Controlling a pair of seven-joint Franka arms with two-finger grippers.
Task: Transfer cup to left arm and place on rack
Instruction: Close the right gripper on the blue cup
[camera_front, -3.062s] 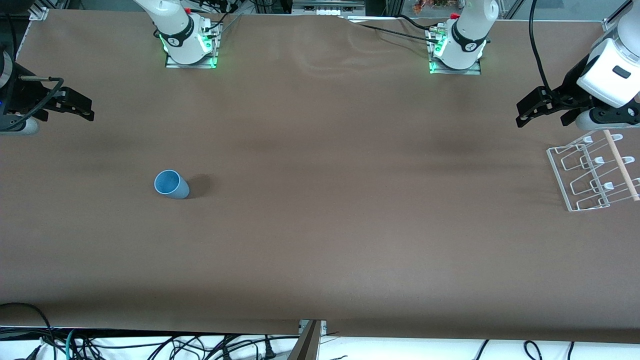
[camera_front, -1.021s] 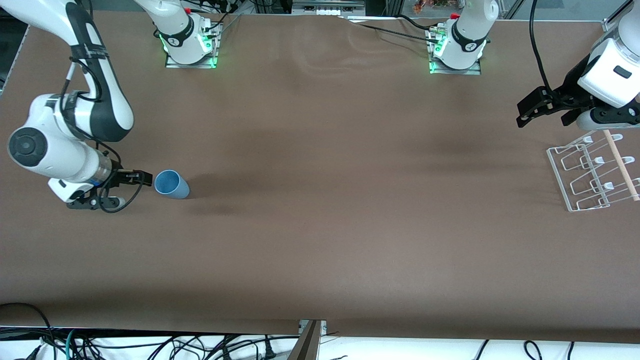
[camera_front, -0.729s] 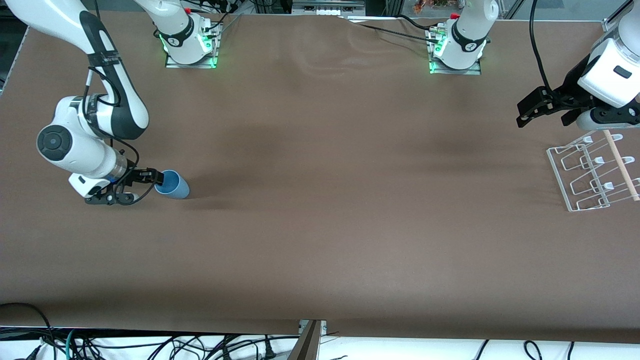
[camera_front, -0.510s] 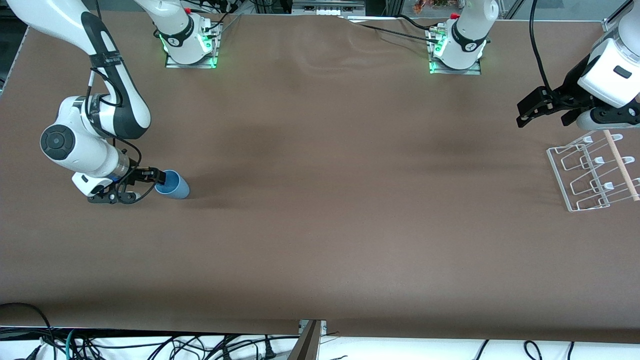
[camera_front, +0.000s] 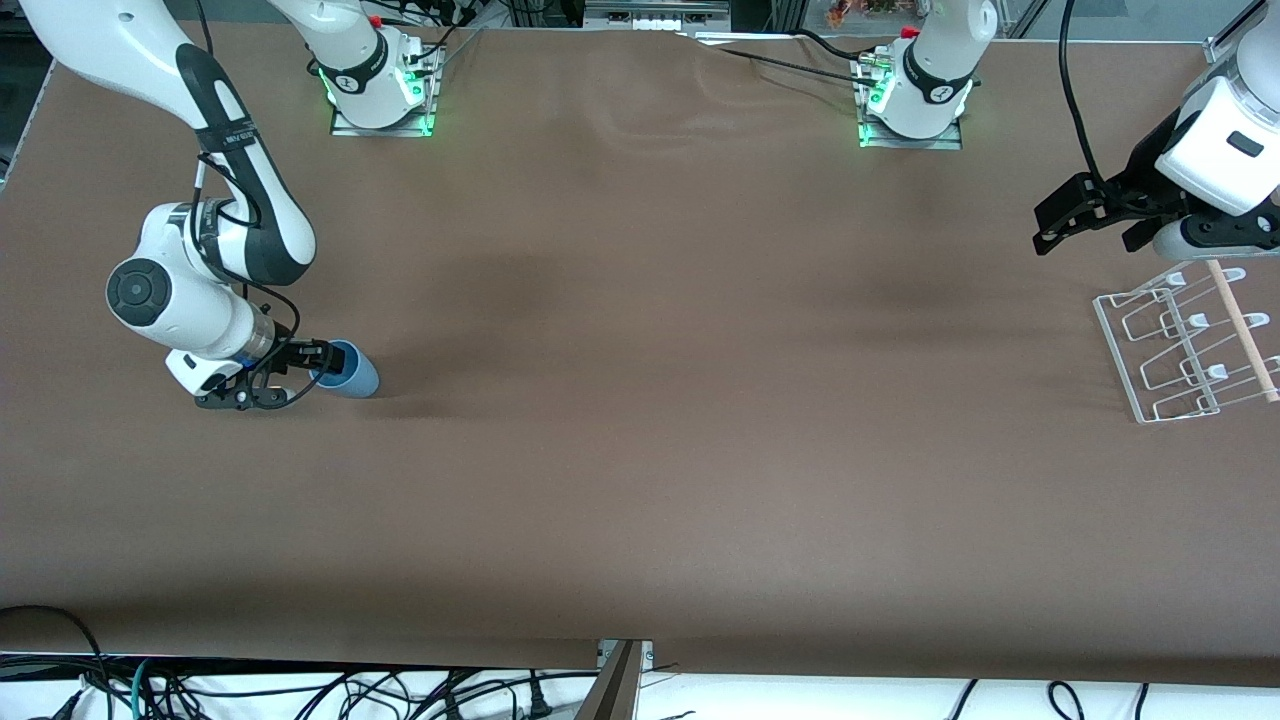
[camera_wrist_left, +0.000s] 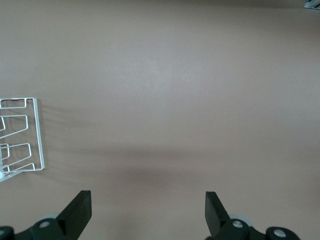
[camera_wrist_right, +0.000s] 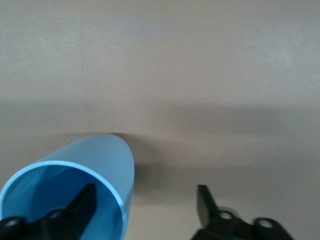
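Front view from where I'm standing: the light-blue cup (camera_front: 345, 370) is the nearest thing to that camera, standing upright on the brown table (camera_front: 640, 480) toward the right arm's end, mouth turned up toward the right gripper (camera_front: 310, 362). The gripper is right down at the cup's rim. In the right wrist view one finger (camera_wrist_right: 80, 207) sits inside the cup's mouth and the other is outside the wall, so it's lined up to pinch the wall. The fingers are apart with a clear gap on the outer side, so I wouldn't call it gripped yet. The cup rests on the table, not lifted.

Toward the left arm's end, a bit farther from the camera, the white wire rack (camera_front: 1180, 345) with its wooden rod (camera_front: 1240, 325) stands with nothing in its loops. The left gripper (camera_front: 1050, 228) hangs over the bare table just beside the rack's farther edge, fingers wide apart and holding nothing; that arm is just waiting.

So my read on progress: very early. The reach to the cup is basically done and the pinch looks about to happen. Everything else is left: lifting, carrying it toward the middle, handing it to the left gripper, and setting it on the rack.
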